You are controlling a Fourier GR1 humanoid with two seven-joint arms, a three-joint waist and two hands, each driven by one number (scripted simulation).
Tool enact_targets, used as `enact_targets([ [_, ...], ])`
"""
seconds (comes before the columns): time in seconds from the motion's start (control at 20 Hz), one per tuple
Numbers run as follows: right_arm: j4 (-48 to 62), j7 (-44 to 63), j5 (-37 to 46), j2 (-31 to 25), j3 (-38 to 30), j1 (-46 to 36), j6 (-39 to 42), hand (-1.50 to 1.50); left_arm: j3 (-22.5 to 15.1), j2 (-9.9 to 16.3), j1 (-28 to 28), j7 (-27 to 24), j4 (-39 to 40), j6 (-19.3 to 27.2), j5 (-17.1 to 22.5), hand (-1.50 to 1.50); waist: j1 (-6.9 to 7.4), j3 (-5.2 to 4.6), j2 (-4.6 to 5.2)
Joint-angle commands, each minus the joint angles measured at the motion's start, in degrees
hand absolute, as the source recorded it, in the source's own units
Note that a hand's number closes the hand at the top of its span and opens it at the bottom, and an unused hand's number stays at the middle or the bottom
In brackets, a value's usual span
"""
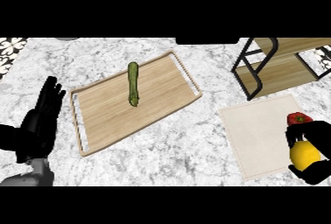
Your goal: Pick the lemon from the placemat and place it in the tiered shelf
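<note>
Lemon [304, 152] — half-hidden in right hand [315, 139]

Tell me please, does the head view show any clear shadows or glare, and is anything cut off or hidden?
Head view: light is even, no glare on the marble counter; no strong shadows under the wooden tray. The tiered shelf is cut by the upper edge. The right hand partly hides the lemon.

Yellow lemon [304, 152], beige placemat [262, 131], green zucchini [132, 83], light wood tray [161, 78], white-grey marbled counter [181, 153], black-framed wooden shelf [258, 65]
</note>
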Motion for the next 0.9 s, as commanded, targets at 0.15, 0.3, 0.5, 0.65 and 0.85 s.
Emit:
enact_targets([
  [0.15, -15.8, 7.2, -17.3, 5.3, -12.2, 1.0, 11.8, 1.50, 0.6, 0.3, 2.2, -0.8, -0.9, -0.5, 0.3, 0.00, -0.59, 0.03, -0.29],
  [0.3, -22.0, 12.3, -25.7, 6.4, -20.0, 0.8, 16.4, 1.50, 1.5, 0.5, 2.5, -0.6, -0.7, -0.6, 0.9, 0.00, -1.32, -0.01, -0.44],
  [0.5, -25.8, 25.1, -32.8, 5.4, -29.6, -7.0, 19.1, 1.50, 0.3, 0.6, 0.9, 1.8, -2.1, 0.1, -0.8, 0.00, -0.62, 0.02, -0.23],
  [0.65, -27.2, 31.5, -35.9, 3.7, -33.1, -10.1, 19.6, 1.50, -0.4, 0.1, 2.2, 2.1, -3.6, -0.9, 0.0, 0.00, 0.60, 0.11, 0.05],
  [0.85, -23.3, 36.0, -37.6, -1.1, -34.6, -13.7, 20.0, 1.50, -0.6, -0.4, 3.6, 1.0, -4.4, -1.9, 0.2, 0.00, 1.03, 0.15, 0.21],
])
